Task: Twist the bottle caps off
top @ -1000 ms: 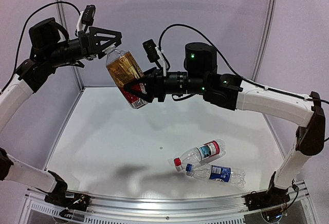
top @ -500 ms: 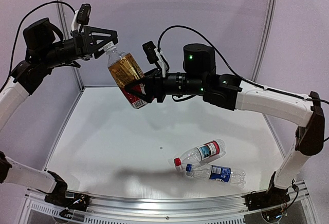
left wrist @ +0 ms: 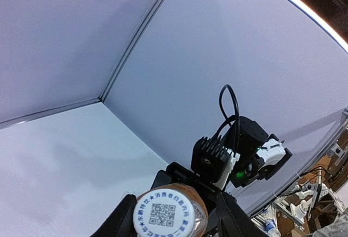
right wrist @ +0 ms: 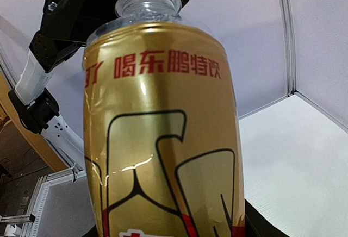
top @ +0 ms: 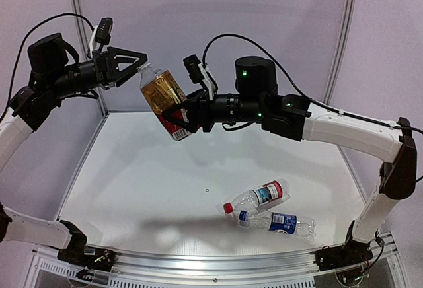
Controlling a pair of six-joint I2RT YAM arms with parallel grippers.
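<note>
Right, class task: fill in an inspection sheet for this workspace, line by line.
Surface: white table, one dark speck mid-table.
Job's things: amber bottle held in the air, tilted, white cap on; red-capped bottle and blue-capped bottle lying side by side on the table, caps on.
Clutter: nothing seen.
Grippers: right gripper shut on the amber bottle's lower half; left gripper has fingers either side of the white cap, grip unclear.
Cables: black cables loop above each arm.
Surroundings: pale wall panels, metal posts.
</note>
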